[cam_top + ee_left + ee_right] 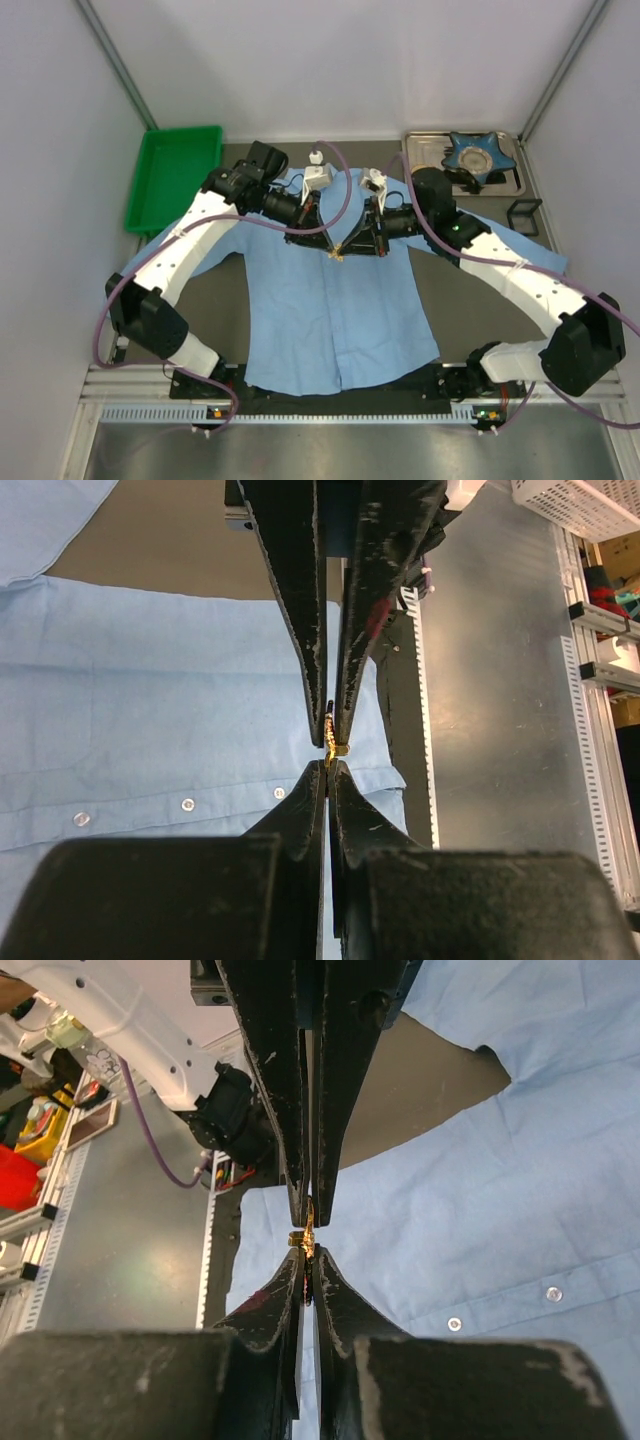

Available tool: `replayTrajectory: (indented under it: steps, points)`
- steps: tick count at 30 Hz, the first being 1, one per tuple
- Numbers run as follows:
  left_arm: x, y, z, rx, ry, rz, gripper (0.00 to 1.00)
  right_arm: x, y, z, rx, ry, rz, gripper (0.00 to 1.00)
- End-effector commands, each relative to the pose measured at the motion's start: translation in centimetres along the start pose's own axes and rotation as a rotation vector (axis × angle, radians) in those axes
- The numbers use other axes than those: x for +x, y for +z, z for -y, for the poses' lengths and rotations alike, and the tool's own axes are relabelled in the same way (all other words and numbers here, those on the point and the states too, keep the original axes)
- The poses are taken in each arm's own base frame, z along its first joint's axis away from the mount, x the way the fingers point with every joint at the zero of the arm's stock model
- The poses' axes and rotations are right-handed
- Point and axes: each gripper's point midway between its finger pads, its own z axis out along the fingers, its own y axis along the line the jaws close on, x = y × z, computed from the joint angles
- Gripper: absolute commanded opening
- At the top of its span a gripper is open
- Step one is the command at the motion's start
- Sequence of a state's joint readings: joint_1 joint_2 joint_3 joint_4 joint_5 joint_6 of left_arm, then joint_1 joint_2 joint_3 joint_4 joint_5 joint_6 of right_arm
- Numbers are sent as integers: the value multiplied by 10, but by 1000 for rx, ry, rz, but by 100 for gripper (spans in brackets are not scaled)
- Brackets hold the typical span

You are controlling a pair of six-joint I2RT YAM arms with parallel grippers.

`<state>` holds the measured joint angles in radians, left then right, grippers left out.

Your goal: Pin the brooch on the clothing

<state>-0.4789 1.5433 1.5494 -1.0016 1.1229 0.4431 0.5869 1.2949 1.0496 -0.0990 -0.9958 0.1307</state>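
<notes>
The clothing (335, 300), a light blue button-up shirt, lies flat on the table with its front up. Above its chest my two grippers meet tip to tip. The brooch (337, 254) is a tiny gold speck pinched between them. In the left wrist view my left gripper (328, 764) is shut, with the brooch (335, 746) at its tips and the right gripper's fingers (300, 630) coming down from above. In the right wrist view my right gripper (308, 1251) is shut on the brooch (307, 1235), opposite the left gripper's fingers (270, 1080).
A green bin (175, 175) stands at the back left. At the back right a metal tray (425, 150) holds a blue star-shaped dish (475, 152). A small black item (524, 215) lies by the right sleeve. Shirt buttons (187, 804) run below the grippers.
</notes>
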Motion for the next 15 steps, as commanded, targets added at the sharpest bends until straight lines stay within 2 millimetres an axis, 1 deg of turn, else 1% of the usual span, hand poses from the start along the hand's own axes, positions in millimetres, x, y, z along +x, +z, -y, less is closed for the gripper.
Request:
replayTrajectory:
  steps: [1,2,3,4,5,6,7,8,9,10,11,12,13,14,15]
  points:
    - [-9,-5,20,13,51,22,0,-23,2,-17,-65,-89,29,0]
    - [-11,-6,18,1,63,26,0,-23,2,-19,-72,-90,28,0]
    - [-12,-6,16,-12,38,29,1,-23,2,-19,-72,-89,29,0]
    - [-16,-9,12,-31,34,41,8,-25,2,-20,-72,-92,33,0]
    - [-21,-13,12,-42,33,63,17,-28,1,-18,-55,-90,41,0]
    - [-28,-16,9,-32,4,107,31,-31,1,-20,-52,-80,45,0]
    - [-33,-31,-1,-61,-28,158,39,-34,0,-19,-46,-81,52,0]
    - [-39,-43,0,-71,-39,206,44,-37,-1,-19,-34,-80,61,0]
    - [-45,-50,-5,-54,-59,268,47,-40,-1,-19,-29,-50,69,0]
    - [-46,-68,-13,-86,-66,320,48,-46,-2,-19,-29,-53,91,0]
    - [-52,-77,-3,-100,-7,359,49,-51,-2,-20,-30,-51,113,0]
    - [-39,-75,-6,-94,-89,380,50,-52,-2,-20,-30,-1,123,0]
    - [-55,-84,4,-125,65,436,53,-60,-2,-20,-29,-16,153,0]
    - [-54,-85,6,-131,72,455,55,-65,-3,-18,-10,-12,176,0]
    - [-44,-80,5,-120,-5,467,55,-65,-2,-18,-11,29,189,0]
